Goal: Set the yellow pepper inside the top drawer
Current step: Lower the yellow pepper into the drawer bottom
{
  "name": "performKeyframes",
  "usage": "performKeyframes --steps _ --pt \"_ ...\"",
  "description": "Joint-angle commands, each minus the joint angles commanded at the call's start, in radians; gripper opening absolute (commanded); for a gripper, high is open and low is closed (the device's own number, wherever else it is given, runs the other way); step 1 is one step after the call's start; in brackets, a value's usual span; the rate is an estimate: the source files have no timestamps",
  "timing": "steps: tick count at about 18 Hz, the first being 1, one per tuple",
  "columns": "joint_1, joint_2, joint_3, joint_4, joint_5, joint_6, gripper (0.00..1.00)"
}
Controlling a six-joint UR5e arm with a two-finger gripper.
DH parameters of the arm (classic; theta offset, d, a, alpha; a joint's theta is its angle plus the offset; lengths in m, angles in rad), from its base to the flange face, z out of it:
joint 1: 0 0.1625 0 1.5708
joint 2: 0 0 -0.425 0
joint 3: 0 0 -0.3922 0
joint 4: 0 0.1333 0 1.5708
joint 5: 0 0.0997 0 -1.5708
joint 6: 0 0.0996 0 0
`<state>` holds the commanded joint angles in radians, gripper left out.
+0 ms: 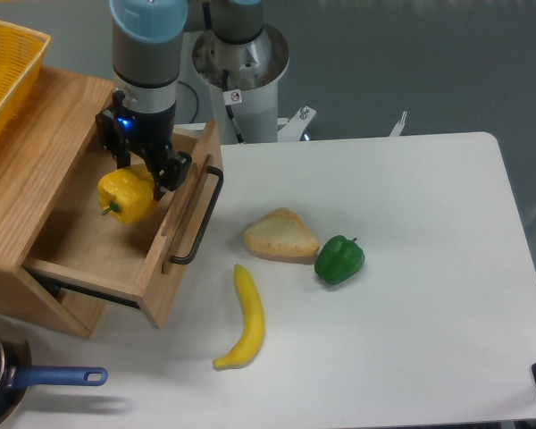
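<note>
The yellow pepper [127, 196] hangs in my gripper [141, 174], which is shut on its upper part. It is held inside the open top drawer [107, 259], a light oak drawer with a black bar handle [199, 217], pulled out of the wooden cabinet [36, 170]. The pepper's green stem points down and left. I cannot tell whether the pepper touches the drawer floor.
A yellow mesh basket [4, 71] sits on the cabinet top at the far left. On the white table lie a bread piece [280, 236], a green pepper [339, 259] and a banana [244, 320]. A pan with a blue handle [45, 378] is at the bottom left.
</note>
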<state>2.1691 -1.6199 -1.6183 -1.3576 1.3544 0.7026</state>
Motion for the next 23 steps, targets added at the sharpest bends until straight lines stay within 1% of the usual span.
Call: performKeyframes --steps 12,16,23 --pt "-0.008 -0.012 -0.002 0.000 0.008 -0.014 0.17" --pt "-0.031 -0.028 -0.002 0.002 0.043 -0.017 0.17" --pt "-0.040 -0.037 0.000 0.003 0.045 -0.023 0.17"
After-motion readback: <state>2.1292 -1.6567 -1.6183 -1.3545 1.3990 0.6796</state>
